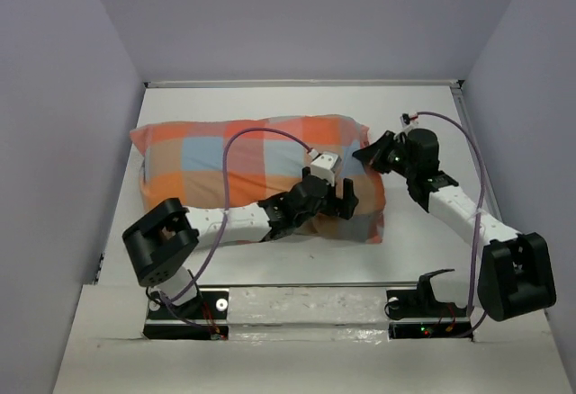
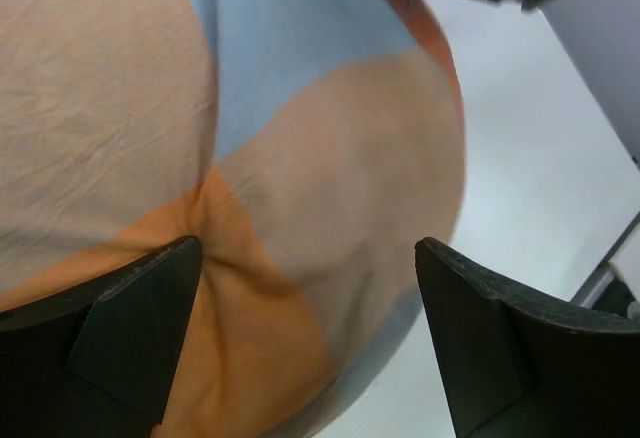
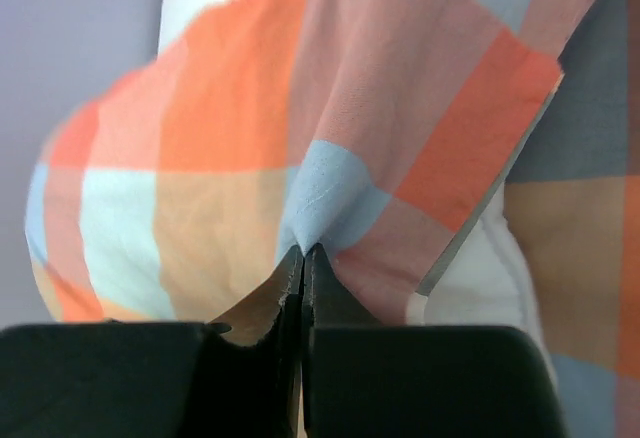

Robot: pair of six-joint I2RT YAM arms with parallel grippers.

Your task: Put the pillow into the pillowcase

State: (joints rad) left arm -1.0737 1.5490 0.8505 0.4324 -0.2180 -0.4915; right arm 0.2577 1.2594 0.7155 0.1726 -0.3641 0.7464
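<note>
**Status.** The pillowcase (image 1: 225, 165) lay lengthwise across the table (image 1: 423, 115), plump and filled along its whole length. The pillow (image 3: 478, 283) sat almost entirely inside it. The only white fabric visible was a narrow strip beside the hem at the open right-hand end, seen in the right wrist view. In the overhead view no white showed at all.

**End effectors.** The right gripper (image 3: 303, 253) was fully closed, with a fold of the checked cloth pinched between its tips near that open end. The left gripper (image 2: 308, 258) was spread wide and held nothing. It hung just above the near right part of the case, its fingers (image 2: 130, 328) straddling a stretch of cloth. Contact with the cloth could not be confirmed.

**Progress.** Insertion was judged nearly complete. The remaining work appeared to be drawing the hem over the exposed white strip and then releasing the cloth.

**Count.**
- Pillow: one
- Pillowcase: one
- Grippers: two
- Table: one
</note>
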